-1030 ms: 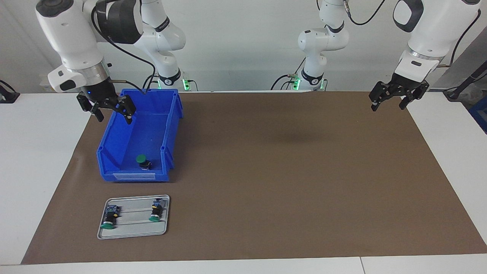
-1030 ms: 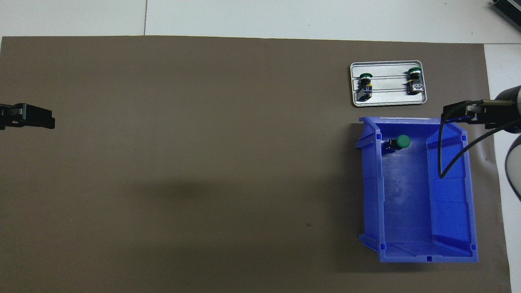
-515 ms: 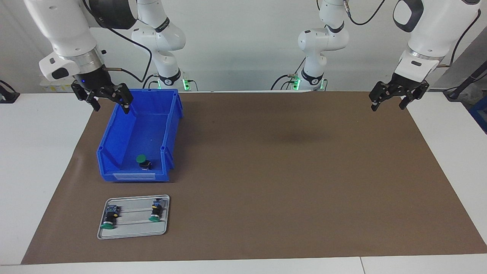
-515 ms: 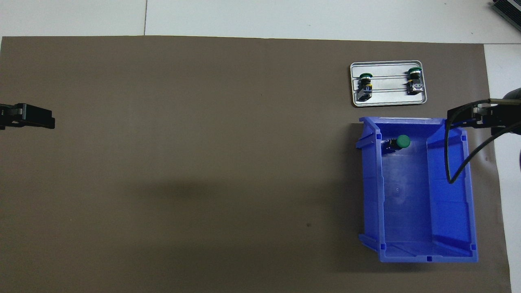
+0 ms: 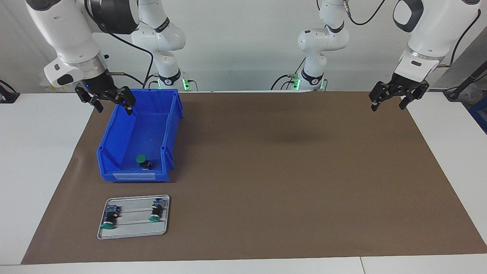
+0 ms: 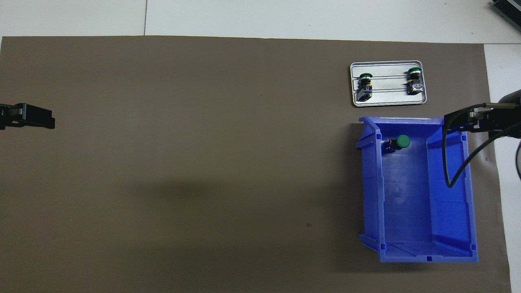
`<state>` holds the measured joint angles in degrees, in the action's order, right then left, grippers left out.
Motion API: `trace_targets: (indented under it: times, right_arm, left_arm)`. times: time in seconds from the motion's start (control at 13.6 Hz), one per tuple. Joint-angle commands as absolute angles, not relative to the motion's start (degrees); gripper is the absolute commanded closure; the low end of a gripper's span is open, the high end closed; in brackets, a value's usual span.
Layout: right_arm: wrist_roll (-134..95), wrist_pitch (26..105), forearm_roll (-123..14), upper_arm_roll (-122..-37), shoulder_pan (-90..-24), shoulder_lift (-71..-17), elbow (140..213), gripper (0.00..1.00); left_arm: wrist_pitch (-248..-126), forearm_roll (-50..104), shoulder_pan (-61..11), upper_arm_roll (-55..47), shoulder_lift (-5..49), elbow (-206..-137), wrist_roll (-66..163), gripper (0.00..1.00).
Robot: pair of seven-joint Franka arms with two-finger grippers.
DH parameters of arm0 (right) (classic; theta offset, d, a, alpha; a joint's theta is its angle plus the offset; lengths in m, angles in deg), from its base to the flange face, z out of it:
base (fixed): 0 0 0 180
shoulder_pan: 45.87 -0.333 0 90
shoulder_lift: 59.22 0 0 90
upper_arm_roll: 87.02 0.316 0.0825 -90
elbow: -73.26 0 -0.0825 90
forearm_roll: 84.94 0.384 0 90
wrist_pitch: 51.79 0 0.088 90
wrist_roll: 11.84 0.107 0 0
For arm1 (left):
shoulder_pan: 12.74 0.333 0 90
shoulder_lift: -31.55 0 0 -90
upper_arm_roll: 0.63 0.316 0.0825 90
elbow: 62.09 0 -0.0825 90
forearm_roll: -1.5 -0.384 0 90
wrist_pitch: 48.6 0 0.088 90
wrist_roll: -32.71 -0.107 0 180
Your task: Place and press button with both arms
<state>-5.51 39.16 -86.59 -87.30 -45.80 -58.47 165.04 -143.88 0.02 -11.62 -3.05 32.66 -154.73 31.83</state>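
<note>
A green-capped button [image 5: 142, 160] [image 6: 401, 141] stands upright in the blue bin [image 5: 170, 125] [image 6: 468, 195], by the bin's end wall farthest from the robots. My right gripper [image 5: 113, 109] hangs open and empty above the bin's rim, on the side toward the right arm's end of the table. It is well above the button. My left gripper [image 5: 388, 107] waits open and empty in the air over the mat's corner at the left arm's end.
A small metal tray [image 5: 133, 234] [image 6: 388, 103] sits just farther from the robots than the bin. It holds two more green-capped buttons [image 5: 109, 219] [image 5: 155, 212], one with a yellow mark. A brown mat [image 5: 285, 171] covers the table.
My right gripper has lifted a little from the bin's rim and drifted slightly toward the right arm's end of the table. The left arm and the buttons have not moved.
</note>
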Motion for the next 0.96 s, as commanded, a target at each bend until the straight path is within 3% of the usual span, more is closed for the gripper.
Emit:
trace_targets:
  times: [0.0, 0.88]
  right_arm:
    - [-7.2, 38.4, -86.0, -87.0, -45.6, -59.2, 165.7, 0.00]
    - [-7.9, 38.6, -85.9, -87.0, -45.4, -59.1, 165.6, 0.00]
  left_arm:
    - [-144.0, -0.8, -11.4, -3.2, 34.5, -156.6, 32.4, 0.00]
    - [-144.0, -0.8, -11.4, -3.2, 34.5, -156.7, 32.4, 0.00]
